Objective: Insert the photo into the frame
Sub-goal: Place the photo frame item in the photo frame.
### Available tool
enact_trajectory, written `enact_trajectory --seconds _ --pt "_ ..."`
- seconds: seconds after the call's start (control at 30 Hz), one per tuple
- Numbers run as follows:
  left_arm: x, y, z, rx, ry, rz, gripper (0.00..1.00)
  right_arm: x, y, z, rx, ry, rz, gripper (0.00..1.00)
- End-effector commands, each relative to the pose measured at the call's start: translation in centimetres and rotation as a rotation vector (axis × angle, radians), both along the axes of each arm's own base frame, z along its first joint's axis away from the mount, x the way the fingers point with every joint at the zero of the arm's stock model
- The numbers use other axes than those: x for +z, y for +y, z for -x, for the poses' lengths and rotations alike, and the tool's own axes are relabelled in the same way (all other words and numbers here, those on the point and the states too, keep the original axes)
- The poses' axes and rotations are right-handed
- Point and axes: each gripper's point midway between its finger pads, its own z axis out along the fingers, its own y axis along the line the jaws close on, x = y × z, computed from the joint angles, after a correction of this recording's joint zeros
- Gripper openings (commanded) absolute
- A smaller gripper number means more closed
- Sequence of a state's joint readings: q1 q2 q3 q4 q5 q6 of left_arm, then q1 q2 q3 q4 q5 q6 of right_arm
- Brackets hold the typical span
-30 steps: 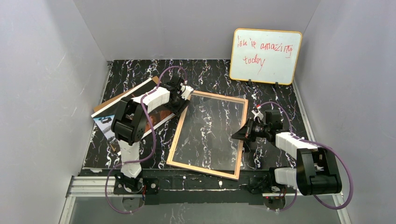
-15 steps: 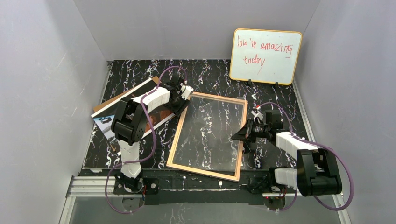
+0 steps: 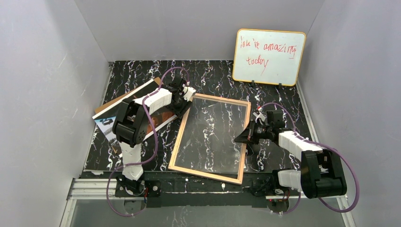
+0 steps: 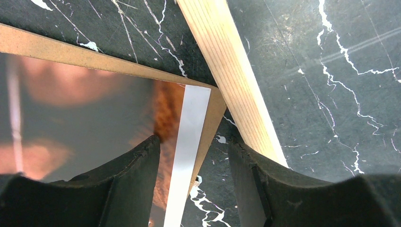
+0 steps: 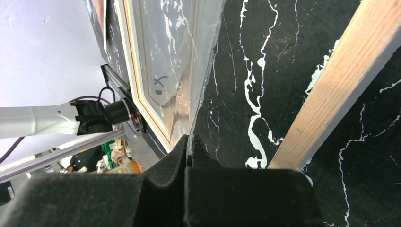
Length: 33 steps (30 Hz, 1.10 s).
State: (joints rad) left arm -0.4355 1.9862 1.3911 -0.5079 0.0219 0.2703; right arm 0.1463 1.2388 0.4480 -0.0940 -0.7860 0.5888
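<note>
The frame (image 3: 206, 173) lies in the middle of the table, and its wooden bar (image 4: 227, 71) runs slantwise through the left wrist view. My right gripper (image 3: 240, 137) is shut on the right edge of the frame's clear pane (image 5: 175, 52), holding that edge tilted up off the right wooden bar (image 5: 331, 90). The photo (image 4: 85, 118), dark with orange tones and a white border, rests on a brown backing board (image 4: 215, 111) left of the frame. In the top view my left arm covers most of the photo (image 3: 161, 118). My left gripper (image 4: 194, 161) is open, straddling the photo's bordered corner.
An orange-rimmed whiteboard (image 3: 268, 57) with red writing leans on the back wall at the right. Grey walls close in the black marble table (image 3: 213, 75) on three sides. The metal rail (image 3: 94, 187) carrying the arm bases runs along the near edge.
My right gripper has shifted slightly left with the pane's edge in it. The left arm has not moved.
</note>
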Motion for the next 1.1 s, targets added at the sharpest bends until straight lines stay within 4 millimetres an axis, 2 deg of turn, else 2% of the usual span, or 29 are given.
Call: enact_trajectory --seconds 0.0,0.77,0.87,1.07 --pt "-5.2 0.5 5.3 -0.03 0.224 -0.028 0.52 1.0 0.3 1.0 0.054 -0.001 -0.004 0.01" --pt "-6.0 0.4 5.4 -0.034 0.227 -0.024 0.52 8.2 2.3 1.3 0.175 -0.082 -0.236 0.01" --pt "-6.1 0.4 5.3 -0.036 0.223 -0.027 0.52 7.6 2.2 1.5 0.173 -0.063 -0.214 0.01" --pt "-6.0 0.4 5.1 -0.031 0.215 -0.022 0.52 3.5 0.8 1.5 0.14 0.053 -0.031 0.01"
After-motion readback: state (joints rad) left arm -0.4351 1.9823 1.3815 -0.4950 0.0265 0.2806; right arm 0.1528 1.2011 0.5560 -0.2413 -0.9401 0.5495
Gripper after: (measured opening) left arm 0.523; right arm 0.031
